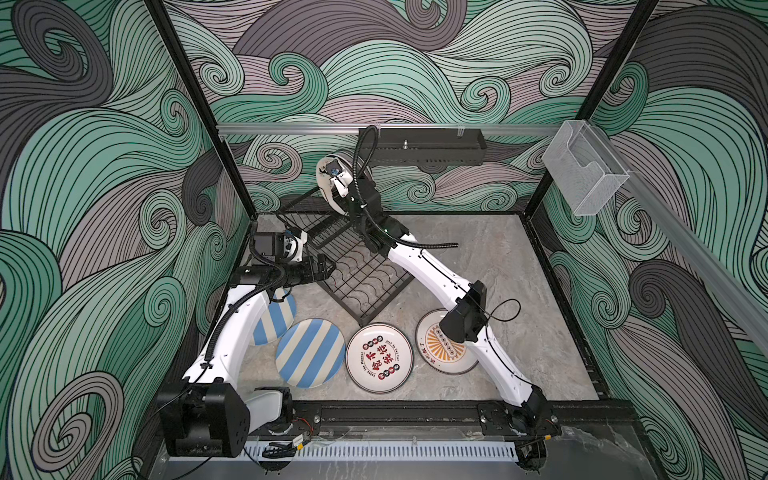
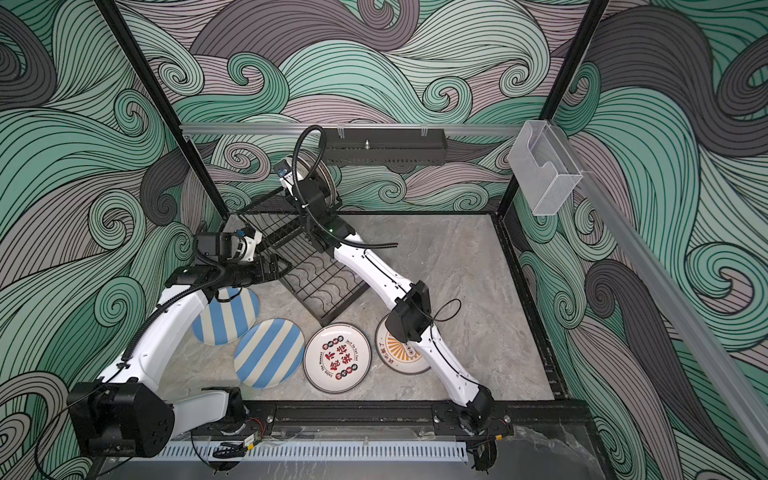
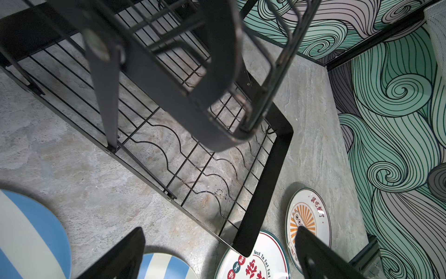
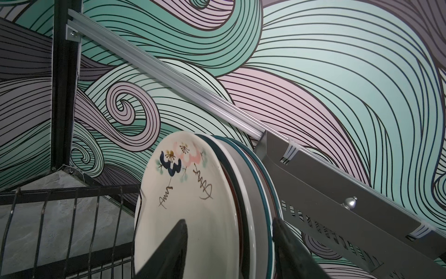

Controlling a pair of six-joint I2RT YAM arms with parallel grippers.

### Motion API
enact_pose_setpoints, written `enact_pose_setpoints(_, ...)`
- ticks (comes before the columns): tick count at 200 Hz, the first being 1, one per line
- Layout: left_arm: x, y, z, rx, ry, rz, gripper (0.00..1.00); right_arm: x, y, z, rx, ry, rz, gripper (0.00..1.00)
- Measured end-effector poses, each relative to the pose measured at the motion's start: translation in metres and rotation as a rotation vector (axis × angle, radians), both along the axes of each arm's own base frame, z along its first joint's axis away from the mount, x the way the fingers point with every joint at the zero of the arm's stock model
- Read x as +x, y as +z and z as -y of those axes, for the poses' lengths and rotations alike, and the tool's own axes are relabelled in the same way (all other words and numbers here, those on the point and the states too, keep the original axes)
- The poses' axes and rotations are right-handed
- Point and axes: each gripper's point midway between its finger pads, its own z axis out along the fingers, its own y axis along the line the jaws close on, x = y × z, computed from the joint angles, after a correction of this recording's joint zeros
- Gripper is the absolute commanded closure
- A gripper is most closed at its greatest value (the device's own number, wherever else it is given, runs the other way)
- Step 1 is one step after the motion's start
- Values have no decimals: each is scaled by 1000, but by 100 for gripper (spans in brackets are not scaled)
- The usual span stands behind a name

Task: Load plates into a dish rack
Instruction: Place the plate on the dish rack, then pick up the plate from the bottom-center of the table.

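In both top views your rack [image 1: 365,274] sits centre-left, with four flat plates [image 1: 379,358] below it and standing plates [image 1: 322,187] at its upper end. Left wrist: your left gripper [image 3: 219,232] gapes wide and empty by the rack's corner. Right wrist: your right gripper [image 4: 229,221] is spread astride the standing plates.

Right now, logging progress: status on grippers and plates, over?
Left gripper open, empty, by black wire dish rack. Right gripper open around cream flower-painted plate upright on upper shelf. Four patterned plates flat on grey table; right arm overhangs one.
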Motion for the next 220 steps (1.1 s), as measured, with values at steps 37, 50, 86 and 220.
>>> enact_pose_setpoints(37, 1, 0, -3, 0, 10, 2, 1, -14, 26, 8, 18, 18, 2, 36)
enact_pose_setpoints(50, 0, 1, -4, 0, 11, 8, 2, -21, 40, 14, 36, 27, 3, 36)
enact_pose_setpoints(86, 1, 7, -4, 0, 13, 31, 1, -44, 76, 33, 74, 59, -2, 31)
enact_pose_setpoints(220, 0, 20, -7, -1, 19, 107, 2, -76, -10, 151, 109, 71, -443, 27)
